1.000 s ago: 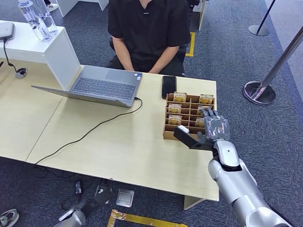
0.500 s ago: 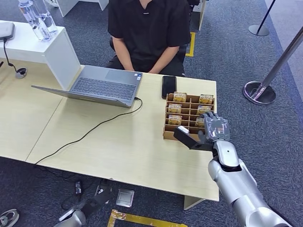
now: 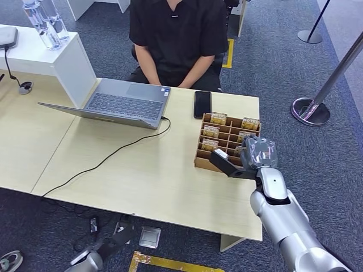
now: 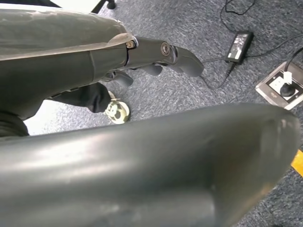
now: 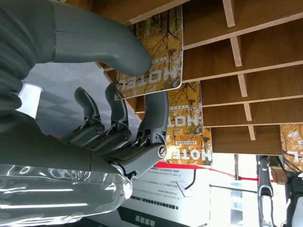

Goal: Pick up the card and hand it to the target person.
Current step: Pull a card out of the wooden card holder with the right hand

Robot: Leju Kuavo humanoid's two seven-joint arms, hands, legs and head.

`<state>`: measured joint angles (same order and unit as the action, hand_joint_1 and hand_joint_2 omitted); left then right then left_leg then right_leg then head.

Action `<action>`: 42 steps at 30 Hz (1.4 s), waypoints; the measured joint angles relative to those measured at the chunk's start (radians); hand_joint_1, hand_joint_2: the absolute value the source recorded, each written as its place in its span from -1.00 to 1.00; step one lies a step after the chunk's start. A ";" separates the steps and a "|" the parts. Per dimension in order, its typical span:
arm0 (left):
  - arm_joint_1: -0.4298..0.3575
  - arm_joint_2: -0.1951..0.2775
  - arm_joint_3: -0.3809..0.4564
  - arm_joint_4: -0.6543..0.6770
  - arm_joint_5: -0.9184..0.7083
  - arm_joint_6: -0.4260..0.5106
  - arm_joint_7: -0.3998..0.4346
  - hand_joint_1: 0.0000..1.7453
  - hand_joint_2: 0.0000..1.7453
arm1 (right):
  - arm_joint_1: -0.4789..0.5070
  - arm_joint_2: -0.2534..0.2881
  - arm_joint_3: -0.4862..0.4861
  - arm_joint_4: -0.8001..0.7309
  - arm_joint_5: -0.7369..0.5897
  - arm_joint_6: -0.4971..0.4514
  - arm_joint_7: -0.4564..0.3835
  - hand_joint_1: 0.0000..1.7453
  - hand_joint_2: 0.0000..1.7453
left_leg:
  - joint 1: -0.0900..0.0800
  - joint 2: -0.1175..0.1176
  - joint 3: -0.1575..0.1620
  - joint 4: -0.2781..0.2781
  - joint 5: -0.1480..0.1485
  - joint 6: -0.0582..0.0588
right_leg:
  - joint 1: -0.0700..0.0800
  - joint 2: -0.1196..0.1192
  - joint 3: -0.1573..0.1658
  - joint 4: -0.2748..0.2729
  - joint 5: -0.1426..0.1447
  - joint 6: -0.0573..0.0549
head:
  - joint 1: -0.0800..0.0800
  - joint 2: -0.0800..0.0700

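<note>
Fingers (image 5: 157,113) of your right hand (image 3: 257,154): closed on one card (image 5: 153,52), thumb on its printed face, a dark finger behind it, pinching it just at the wooden card tray (image 3: 201,161). Whether the card has cleared its slot, you cannot tell from these views. The pinch looks chosen because the cards stand on edge in narrow slots, leaving only the top edge to grasp.

Left hand (image 4: 157,52): hangs low by the floor, fingers apart, holding nothing.

Card tray: sits on the bench (image 3: 141,175) at its right end, in front of the seated person (image 3: 177,34), presumably so both of you can reach it. Contents: several like cards marked HOTEL, each in its own compartment; some compartments look empty.

Nearby on the bench: a phone (image 3: 202,104) just behind the tray, an open laptop (image 3: 124,102) with its cable (image 3: 102,161).

Task standing, as judged: pickup under way; handover not yet made.
</note>
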<state>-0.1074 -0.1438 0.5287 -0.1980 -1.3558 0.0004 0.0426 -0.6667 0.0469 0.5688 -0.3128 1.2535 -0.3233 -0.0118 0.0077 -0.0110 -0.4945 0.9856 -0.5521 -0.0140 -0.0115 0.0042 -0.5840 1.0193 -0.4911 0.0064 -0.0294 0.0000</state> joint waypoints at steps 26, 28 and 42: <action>-0.001 0.000 0.000 0.000 0.000 0.034 -0.040 -1.00 1.00 | 0.001 -0.005 -0.022 -0.007 -0.088 -0.094 -0.069 0.91 1.00 | 0.000 0.000 0.000 0.000 0.000 0.000 | 0.000 0.000 0.000 0.000 0.001 0.001 | 0.000 0.000; -0.001 0.000 0.000 0.000 0.000 0.034 -0.040 -1.00 0.50 | 0.001 -0.005 -0.028 -0.009 -0.092 -0.099 -0.073 0.95 1.00 | 0.000 0.000 0.000 0.000 0.000 0.000 | 0.000 0.000 0.000 0.000 0.001 0.001 | 0.000 0.000; -0.003 0.000 0.000 0.000 0.003 0.057 -0.100 -1.00 1.00 | -0.013 -0.004 -0.123 -0.087 -0.175 -0.183 -0.159 1.00 1.00 | 0.000 0.000 0.000 0.000 0.000 0.000 | 0.000 0.000 0.000 0.000 0.001 0.001 | 0.000 0.000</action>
<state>-0.1101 -0.1438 0.5287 -0.1980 -1.3523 0.0578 -0.0570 -0.6794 0.0432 0.4459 -0.3999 1.0785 -0.5058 -0.1705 0.0077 -0.0110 -0.4949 0.9858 -0.5521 -0.0140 -0.0115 0.0042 -0.5840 1.0195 -0.4904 0.0072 -0.0292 0.0000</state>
